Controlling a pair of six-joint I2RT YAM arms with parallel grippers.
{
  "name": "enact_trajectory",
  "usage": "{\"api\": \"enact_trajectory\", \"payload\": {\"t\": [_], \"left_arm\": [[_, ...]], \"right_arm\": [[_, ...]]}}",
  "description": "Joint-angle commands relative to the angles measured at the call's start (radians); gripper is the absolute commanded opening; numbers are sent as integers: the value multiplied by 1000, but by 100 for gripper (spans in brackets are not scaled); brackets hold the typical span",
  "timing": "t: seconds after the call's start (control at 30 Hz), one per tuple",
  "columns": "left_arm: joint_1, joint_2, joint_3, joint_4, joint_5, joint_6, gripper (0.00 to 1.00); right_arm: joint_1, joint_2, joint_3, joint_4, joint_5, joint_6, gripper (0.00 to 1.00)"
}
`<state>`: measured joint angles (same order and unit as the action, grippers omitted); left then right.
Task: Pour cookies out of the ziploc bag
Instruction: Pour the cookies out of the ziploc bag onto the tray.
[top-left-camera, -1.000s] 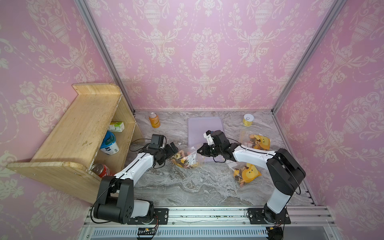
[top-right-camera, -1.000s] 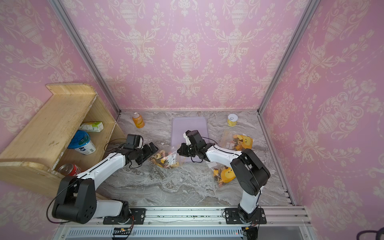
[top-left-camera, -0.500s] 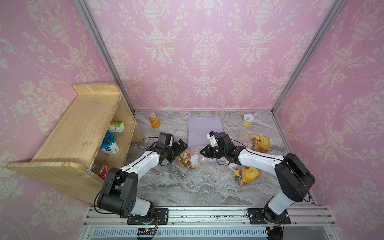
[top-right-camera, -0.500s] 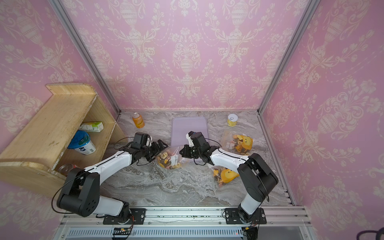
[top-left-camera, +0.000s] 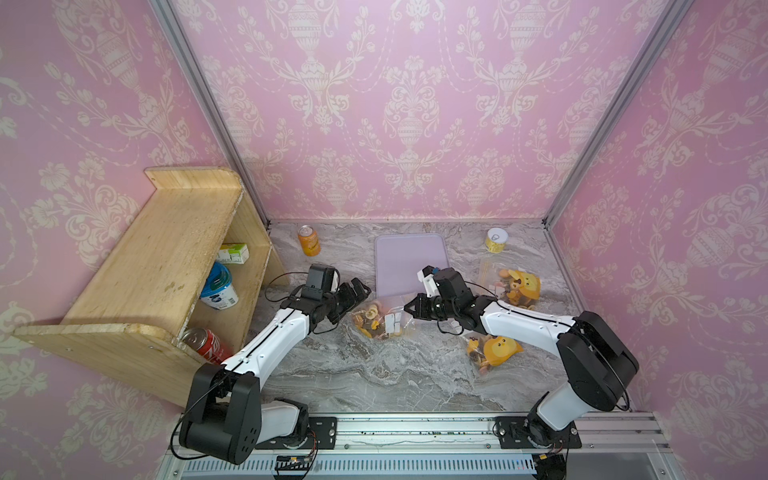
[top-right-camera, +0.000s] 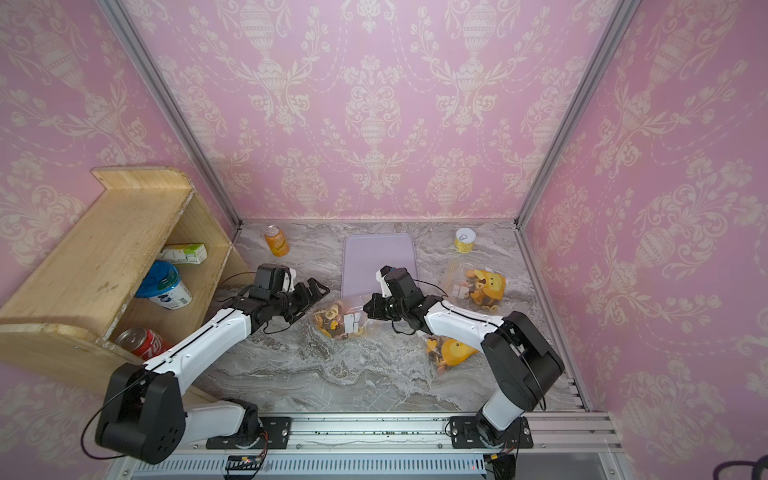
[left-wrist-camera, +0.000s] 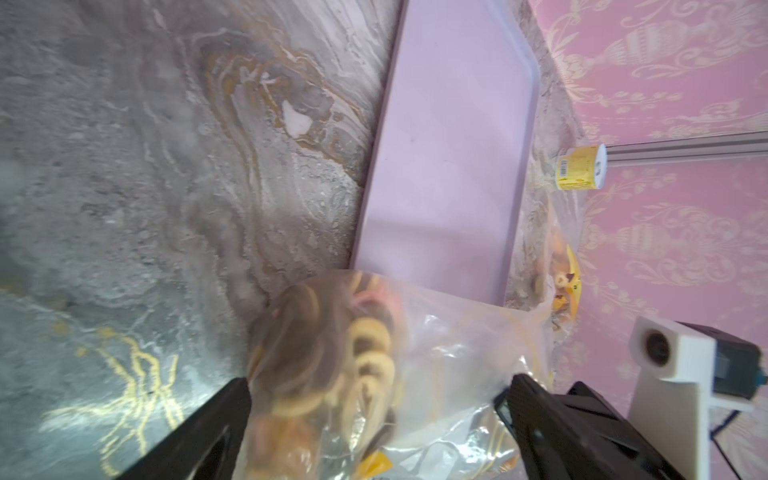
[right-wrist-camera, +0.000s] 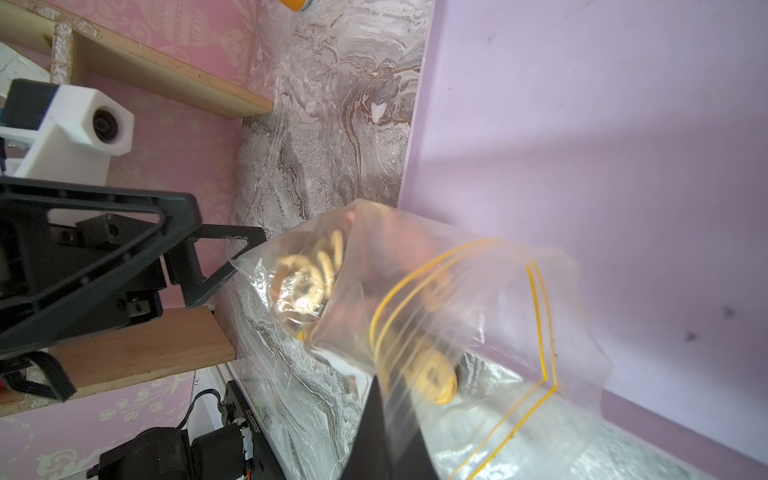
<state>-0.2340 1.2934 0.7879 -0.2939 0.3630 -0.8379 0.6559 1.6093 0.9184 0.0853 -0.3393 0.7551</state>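
My right gripper is pinched tight on the zip end of the bag, holding it just at the near edge of the purple tray. My left gripper is spread wide, one jaw either side of the bag's fat bottom end, not gripping. So I reckon this is the grab-the-bottom step. Next I close on that bottom end, lift it, and tip the mouth over the tray. The cookies, tan rings, dark rounds and a bit of pink, sit bunched inside clear, crinkled plastic. Whether the yellow zip is open, I can't tell.
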Motion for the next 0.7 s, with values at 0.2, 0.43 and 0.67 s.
{"api": "enact_trajectory", "payload": {"t": [0.2,0.43,0.67], "left_arm": [[8,0,-14,-139,-132,118,99],[11,-14,-33,-119,-117,127,64],[10,-23,-35,-108,-67,117,35]], "right_arm": [[-13,-39,-30,-12,28,-22,0],[-13,-37,-25,-18,27,-24,0],[-13,-30,-27,-11,27,-22,0]]}}
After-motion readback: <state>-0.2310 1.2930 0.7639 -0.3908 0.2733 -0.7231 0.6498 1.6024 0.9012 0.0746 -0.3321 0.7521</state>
